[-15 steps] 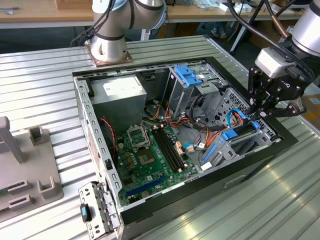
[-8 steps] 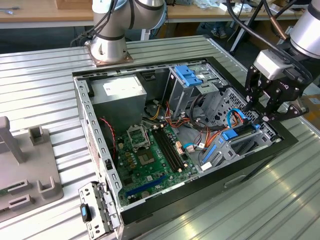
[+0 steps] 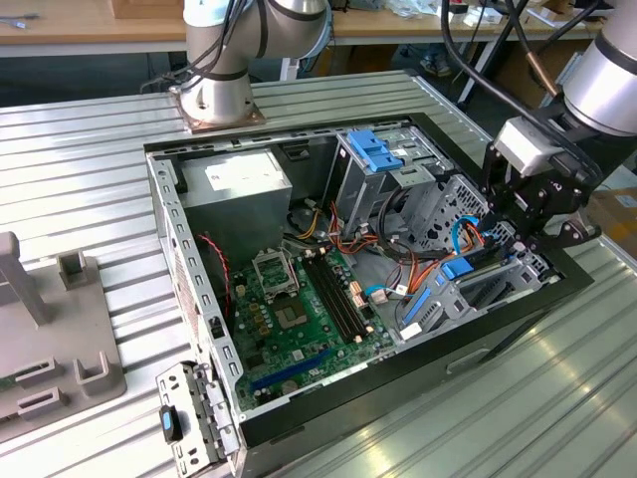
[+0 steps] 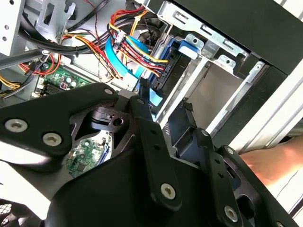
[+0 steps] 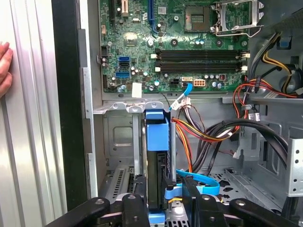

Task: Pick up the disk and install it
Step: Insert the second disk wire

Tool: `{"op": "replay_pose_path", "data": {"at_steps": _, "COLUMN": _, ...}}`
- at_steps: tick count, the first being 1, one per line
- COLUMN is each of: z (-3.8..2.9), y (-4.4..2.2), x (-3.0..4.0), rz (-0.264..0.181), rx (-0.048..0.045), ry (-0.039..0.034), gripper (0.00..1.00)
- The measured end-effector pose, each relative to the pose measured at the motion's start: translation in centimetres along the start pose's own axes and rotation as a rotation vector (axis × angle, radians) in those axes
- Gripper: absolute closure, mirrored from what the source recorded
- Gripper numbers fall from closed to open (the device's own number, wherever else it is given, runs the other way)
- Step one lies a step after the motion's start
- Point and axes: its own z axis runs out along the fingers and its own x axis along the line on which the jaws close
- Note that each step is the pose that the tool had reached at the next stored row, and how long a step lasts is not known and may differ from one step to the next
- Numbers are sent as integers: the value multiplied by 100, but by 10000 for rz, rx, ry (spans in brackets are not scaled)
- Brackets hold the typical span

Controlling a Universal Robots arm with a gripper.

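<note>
Claw (image 3: pixel 530 214) first, in the exterior view: it hangs over the corner of the open computer case (image 3: pixel 199 299) nearest the exterior view's right, down among the drive cages, with the disk (image 3: pixel 450 274) in its blue carrier just below it, seated edge-on in the bay beside orange and blue cables. The fingers stand part open. The green board (image 3: pixel 299 299) and the grey power box (image 3: pixel 234 179) lie well apart toward the exterior view's left, so the free room is on that side; the black case wall runs close along the other.

Second wrist view: the black finger links reach down toward the blue carrier (image 4: pixel 170 56), which sits in a metal bay just inside the case wall. A bundle of red, yellow and blue cables (image 4: pixel 128 42) crowds that bay's inner side. A person's hand (image 4: pixel 272 163) rests outside the case on the ribbed table.

First wrist view: the fingers (image 5: pixel 134 208) stand either side of the disk (image 5: pixel 157 156), part open around its near end and not yet gripping it. To seat it well, I judge the push should run straight along the bay rails, the carrier kept square, watching the blue ribbon (image 5: pixel 199 184) and orange wires (image 5: pixel 189 137) beside it. A hand (image 5: pixel 4 68) rests beyond the black wall.
</note>
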Motion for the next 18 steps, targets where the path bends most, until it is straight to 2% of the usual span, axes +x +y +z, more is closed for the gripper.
{"op": "replay_pose_path", "data": {"at_steps": 5, "z": 1, "y": 0, "x": -1, "rz": 0, "rx": 0, "ry": -1, "gripper": 56}}
{"op": "replay_pose_path", "data": {"at_steps": 6, "z": 1, "y": 0, "x": -1, "rz": 0, "rx": 0, "ry": -2, "gripper": 64}}
{"op": "replay_pose_path", "data": {"at_steps": 7, "z": 1, "y": 0, "x": -1, "rz": 0, "rx": 0, "ry": -1, "gripper": 64}}
{"op": "replay_pose_path", "data": {"at_steps": 8, "z": 1, "y": 0, "x": -2, "rz": 1, "rx": 0, "ry": -2, "gripper": 71}}
{"op": "replay_pose_path", "data": {"at_steps": 9, "z": 1, "y": 0, "x": -2, "rz": 0, "rx": 0, "ry": -2, "gripper": 83}}
{"op": "replay_pose_path", "data": {"at_steps": 10, "z": 1, "y": 0, "x": -2, "rz": 0, "rx": 0, "ry": -2, "gripper": 83}}
{"op": "replay_pose_path", "data": {"at_steps": 11, "z": 1, "y": 0, "x": -2, "rz": 0, "rx": 0, "ry": -2, "gripper": 88}}
{"op": "replay_pose_path", "data": {"at_steps": 17, "z": 1, "y": 0, "x": -3, "rz": 0, "rx": 0, "ry": -1, "gripper": 89}}
{"op": "replay_pose_path", "data": {"at_steps": 18, "z": 1, "y": 0, "x": -3, "rz": 0, "rx": 0, "ry": -2, "gripper": 83}}
